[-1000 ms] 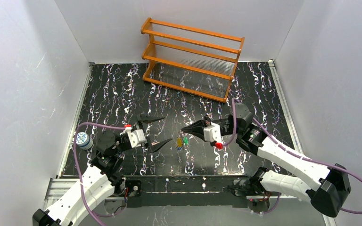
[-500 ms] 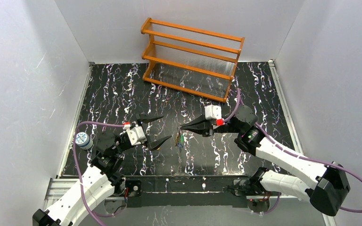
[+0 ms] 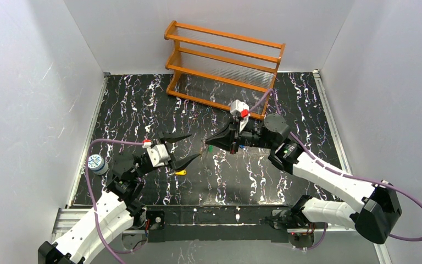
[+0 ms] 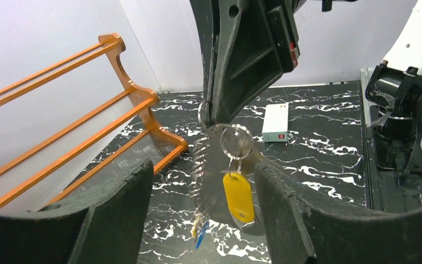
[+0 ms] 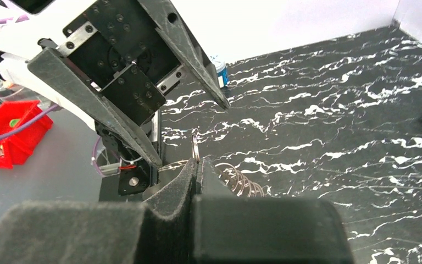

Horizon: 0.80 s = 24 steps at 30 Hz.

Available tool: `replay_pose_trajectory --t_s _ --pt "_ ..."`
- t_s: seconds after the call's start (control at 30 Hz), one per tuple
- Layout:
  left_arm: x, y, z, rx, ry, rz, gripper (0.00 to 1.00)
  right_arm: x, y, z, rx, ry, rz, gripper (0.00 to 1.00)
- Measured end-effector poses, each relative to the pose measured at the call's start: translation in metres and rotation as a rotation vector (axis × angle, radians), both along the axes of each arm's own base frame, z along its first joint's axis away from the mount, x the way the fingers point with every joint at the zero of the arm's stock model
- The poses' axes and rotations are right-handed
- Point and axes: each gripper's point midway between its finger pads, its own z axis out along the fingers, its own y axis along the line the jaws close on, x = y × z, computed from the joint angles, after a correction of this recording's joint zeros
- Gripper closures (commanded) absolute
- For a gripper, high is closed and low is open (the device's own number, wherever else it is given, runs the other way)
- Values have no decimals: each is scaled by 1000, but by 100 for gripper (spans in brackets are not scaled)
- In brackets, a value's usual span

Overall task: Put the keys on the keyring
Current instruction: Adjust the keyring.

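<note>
- The right gripper [image 3: 209,144] sits on the near side of the orange rack [image 3: 223,69], just in front of its lowest rail, with its jaws pressed tight together.
- Pinched right at those tips is the keyring [image 5: 196,146], a thin pale metal loop standing up on edge, lifted off the surface.
- Below the ring hangs a yellow key [image 4: 237,197] with a smooth, oblong plastic head, dangling straight down.
- A grey wire coil [image 5: 242,184] trails from the same bunch.
- Something blue and something pale dangle lower still, too blurred to name.
- A green key [image 3: 210,147] shows as a tiny bright fleck right at the right gripper's tip.
- The left gripper [image 3: 193,146] is further out from the rack, toward its left end. Its jaws are spread wide and grip nothing, and its wrist view shows the hanging bunch in the gap between the fingers.
- The table [image 3: 137,104] is glossy black with white marble veining.
- Plain white walls [image 3: 38,82] close it in on three sides, and the rack stands against the far one.
- A round blue-and-white tub [image 3: 95,163] sits well off to the rack's near left, at the table's edge.
</note>
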Motion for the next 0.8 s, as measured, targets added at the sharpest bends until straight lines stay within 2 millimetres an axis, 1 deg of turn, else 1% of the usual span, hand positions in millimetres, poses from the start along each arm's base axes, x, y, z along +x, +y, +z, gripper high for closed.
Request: replay_pose_trajectory --t_s 0.1,0.2,0.3,0.5,0.67,0.8 --pt "1 0 6 -15 2 3 48 2 3 -3 -20 62 -6 99" --pt "3 1 11 -32 10 12 62 3 4 -8 -47 110 -9 99" --pt "4 1 13 -45 22 20 68 3 4 -11 -74 127 -9 99" --pt "7 -1 16 -45 45 18 73 5 5 -17 -136 123 -2 99" --pt "10 -4 13 -28 75 14 72 5 4 -22 -163 111 1 99" --pt "12 -8 8 -14 105 0 71 4 4 -22 -163 100 8 99"
